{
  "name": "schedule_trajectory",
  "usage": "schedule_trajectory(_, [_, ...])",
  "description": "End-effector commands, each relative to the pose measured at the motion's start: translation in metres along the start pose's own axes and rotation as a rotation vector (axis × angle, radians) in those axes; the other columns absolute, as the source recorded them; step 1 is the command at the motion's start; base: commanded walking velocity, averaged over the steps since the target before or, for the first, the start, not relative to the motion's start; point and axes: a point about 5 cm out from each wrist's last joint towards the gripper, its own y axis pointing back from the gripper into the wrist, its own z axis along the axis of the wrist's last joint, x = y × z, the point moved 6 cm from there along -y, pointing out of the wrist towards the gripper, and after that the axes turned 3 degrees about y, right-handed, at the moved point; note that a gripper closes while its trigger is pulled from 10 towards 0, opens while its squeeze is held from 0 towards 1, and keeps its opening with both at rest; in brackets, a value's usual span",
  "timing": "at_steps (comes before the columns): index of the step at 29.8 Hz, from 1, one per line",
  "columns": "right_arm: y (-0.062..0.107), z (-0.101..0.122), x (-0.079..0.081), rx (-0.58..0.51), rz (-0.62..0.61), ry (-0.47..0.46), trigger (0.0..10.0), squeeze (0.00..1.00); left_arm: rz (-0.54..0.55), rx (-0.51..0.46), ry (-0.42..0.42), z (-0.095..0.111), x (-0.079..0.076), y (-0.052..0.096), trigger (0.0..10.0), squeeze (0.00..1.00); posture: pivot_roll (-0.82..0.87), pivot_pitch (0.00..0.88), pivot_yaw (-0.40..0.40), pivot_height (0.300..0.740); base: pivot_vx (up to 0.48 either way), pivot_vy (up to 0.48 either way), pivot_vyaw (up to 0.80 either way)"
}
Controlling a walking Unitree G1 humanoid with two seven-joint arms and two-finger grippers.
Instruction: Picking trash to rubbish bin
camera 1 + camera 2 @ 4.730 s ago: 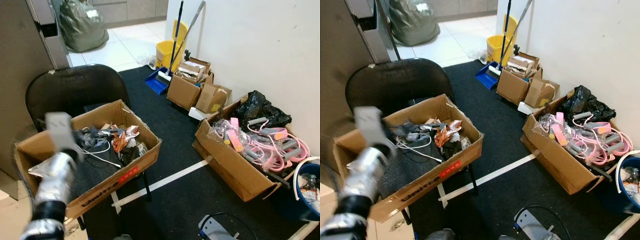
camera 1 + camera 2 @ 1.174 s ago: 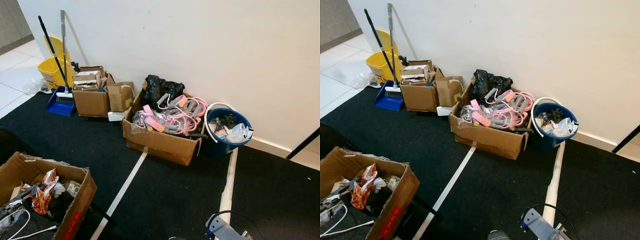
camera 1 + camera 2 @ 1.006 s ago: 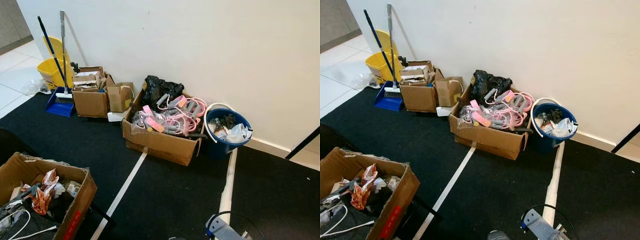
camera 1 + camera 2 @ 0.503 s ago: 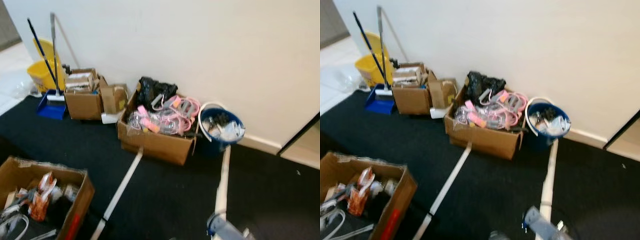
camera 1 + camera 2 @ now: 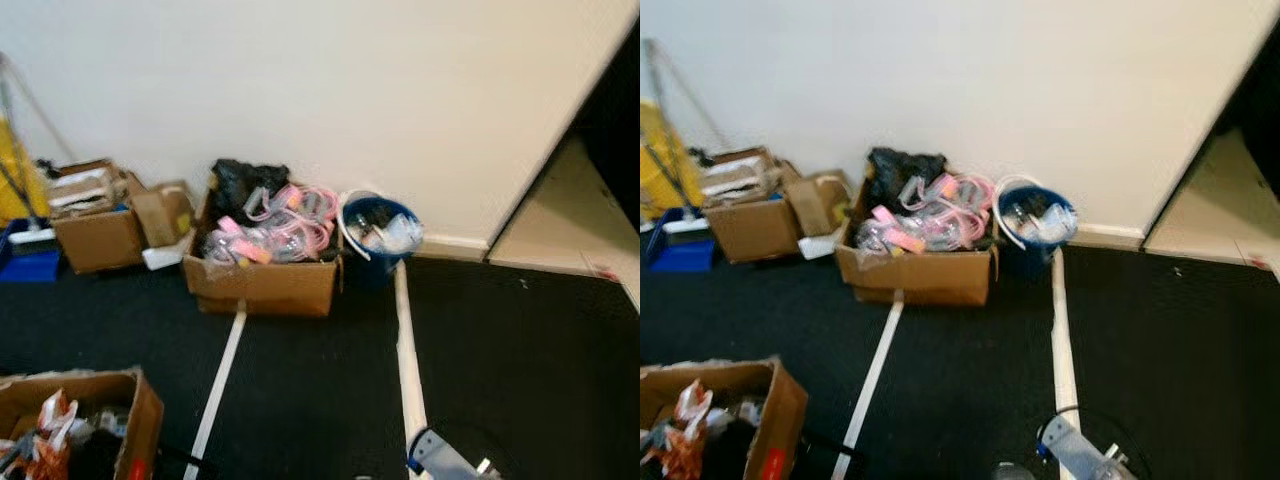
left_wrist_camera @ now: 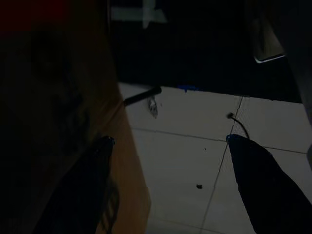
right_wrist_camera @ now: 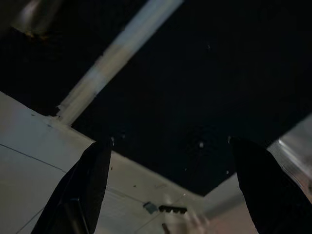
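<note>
A blue bucket [image 5: 377, 233] holding crumpled white and dark trash stands against the white wall, with a white hoop leaning on its rim. At the lower left an open cardboard box [image 5: 128, 425] holds orange-and-white wrappers and dark scraps. My left gripper [image 6: 169, 140] hangs open over pale floor tiles beside a brown cardboard side, nothing between its fingers. My right gripper [image 7: 169, 142] is open too, above black carpet and a white tape line, holding nothing.
Left of the bucket stands a cardboard box [image 5: 265, 282] of pink and grey items with a black bag [image 5: 237, 180] behind it. Smaller boxes [image 5: 90, 225] and a blue dustpan [image 5: 25, 265] lie further left. White tape lines [image 5: 405, 345] cross the black carpet. A doorway [image 5: 565, 215] opens at the right.
The camera has swung to the right, so the whole scene slid left and a doorway came into view. My left arm, raised over the box earlier, has dropped from the eye views.
</note>
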Motion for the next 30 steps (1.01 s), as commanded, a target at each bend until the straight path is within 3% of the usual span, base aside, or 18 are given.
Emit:
schedule_trajectory(1, [0.0,-0.002,0.0,0.005,0.002,-0.002,10.0,0.0,-0.04,-0.135,0.004,0.044,-0.012,0.001,10.0,0.0,0.03,0.028,-0.008,0.74,0.0,0.0,-0.8])
schedule_trajectory(23, [0.0,-0.005,-0.002,0.007,-0.005,0.009,10.0,0.0,-0.083,-0.159,0.008,0.05,-0.018,0.002,10.0,0.0,0.02,0.02,-0.016,0.74,0.0,0.0,-0.8])
schedule_trajectory(30, [0.0,-0.005,-0.001,0.009,-0.006,0.002,10.0,0.0,-0.091,-0.174,0.034,0.055,-0.022,0.003,10.0,0.0,0.02,0.02,-0.016,0.74,0.0,-0.358,-0.8])
